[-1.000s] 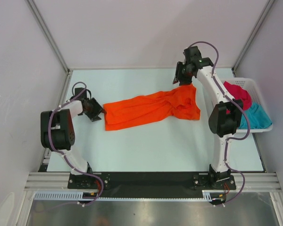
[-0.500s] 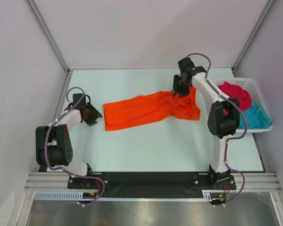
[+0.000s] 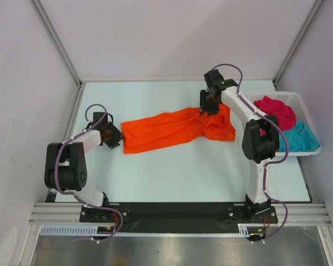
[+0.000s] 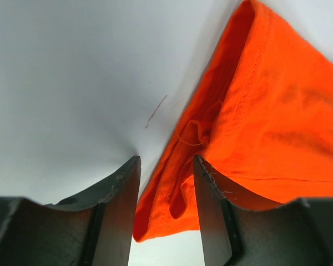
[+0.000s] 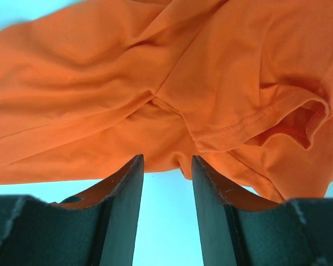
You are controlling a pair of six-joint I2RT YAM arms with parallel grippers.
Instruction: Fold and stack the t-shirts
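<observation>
The right arm (image 3: 260, 141) hides part of the teal t-shirt (image 3: 305, 138) in the basket (image 3: 297, 97).

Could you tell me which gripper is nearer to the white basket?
Right. The right gripper is over the orange shirt at its end toward the basket; the left gripper is at the opposite end.

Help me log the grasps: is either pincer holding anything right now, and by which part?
Nothing is held. The left pincer, open, straddles a corner of the orange t-shirt; the right pincer, also open, hovers at its other end.

Lab cell, aluminium-framed white walls (image 3: 155, 39)
</observation>
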